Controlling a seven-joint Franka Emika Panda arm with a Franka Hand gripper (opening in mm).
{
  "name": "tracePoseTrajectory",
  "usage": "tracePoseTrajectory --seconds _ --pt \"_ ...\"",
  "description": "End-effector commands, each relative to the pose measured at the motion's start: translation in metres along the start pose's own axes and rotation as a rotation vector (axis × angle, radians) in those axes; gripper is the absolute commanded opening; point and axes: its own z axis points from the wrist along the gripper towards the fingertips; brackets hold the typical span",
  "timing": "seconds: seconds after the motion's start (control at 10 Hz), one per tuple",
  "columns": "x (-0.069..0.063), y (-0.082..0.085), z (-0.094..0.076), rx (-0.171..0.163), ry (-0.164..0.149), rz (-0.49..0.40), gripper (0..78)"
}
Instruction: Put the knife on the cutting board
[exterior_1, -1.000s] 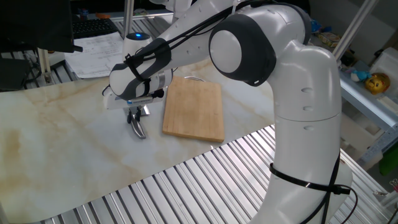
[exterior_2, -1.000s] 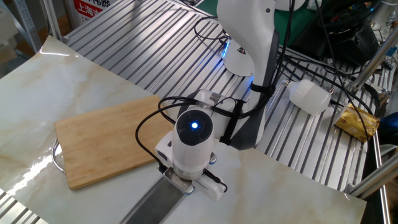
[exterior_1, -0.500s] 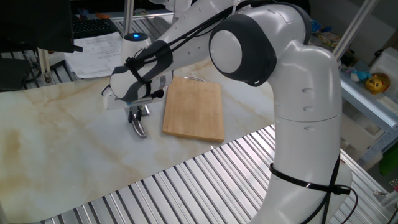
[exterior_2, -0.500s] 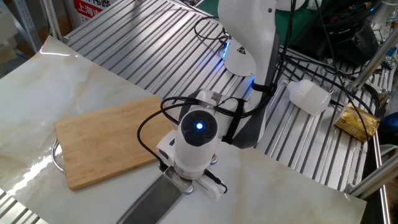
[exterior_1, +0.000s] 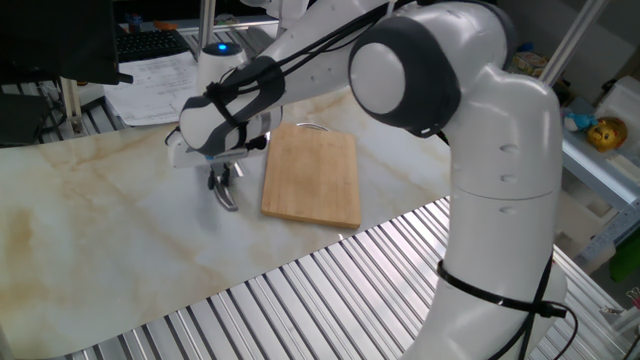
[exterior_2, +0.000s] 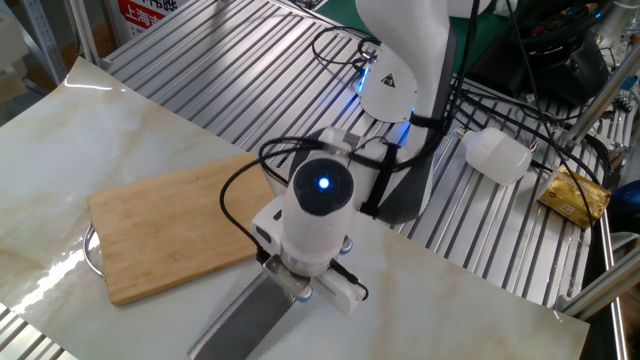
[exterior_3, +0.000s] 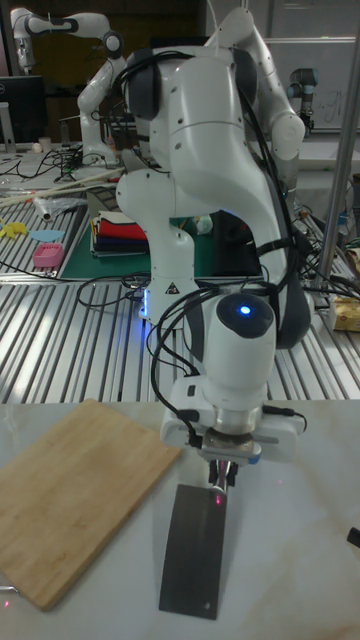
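1. The white robot arm (exterior_1: 470, 170) is the largest thing. It stands at the edge of the table and bends over the top, and its wrist points down beside the board.

2. The table (exterior_1: 90, 230) has a pale marble-like top with brown veins. Around it lie ribbed metal rails.

3. The cutting board (exterior_1: 313, 176) lies flat on the table, light tan, with rounded corners. In the other fixed view (exterior_2: 165, 230) a thin metal loop shows at its far end. Nothing rests on the board.

4. The knife (exterior_3: 197, 540) is beside the board, not on it. In the tall fixed view its broad grey blade points toward the camera, and its handle end goes up under the wrist. The blade is close to the long edge of the board, but I cannot tell if they touch. In the other fixed view the blade (exterior_2: 245, 322) runs out toward the lower edge of the picture.

5. The gripper (exterior_3: 222, 477) is closed on the handle end of the knife, with the fingers (exterior_1: 222, 183) pointing down. Whether the blade lies on the marble or is a little lifted, I cannot tell.

6. A white plastic bottle (exterior_2: 497, 155) lies on the rails, well apart from the board.
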Motion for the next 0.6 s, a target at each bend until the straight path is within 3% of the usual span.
tracePoseTrajectory --seconds 0.1,0.6 --pt "0.004 -0.006 -0.011 -0.001 -0.003 0.01 1.1" --pt "0.009 -0.015 -0.026 -0.001 0.0 0.029 1.1"
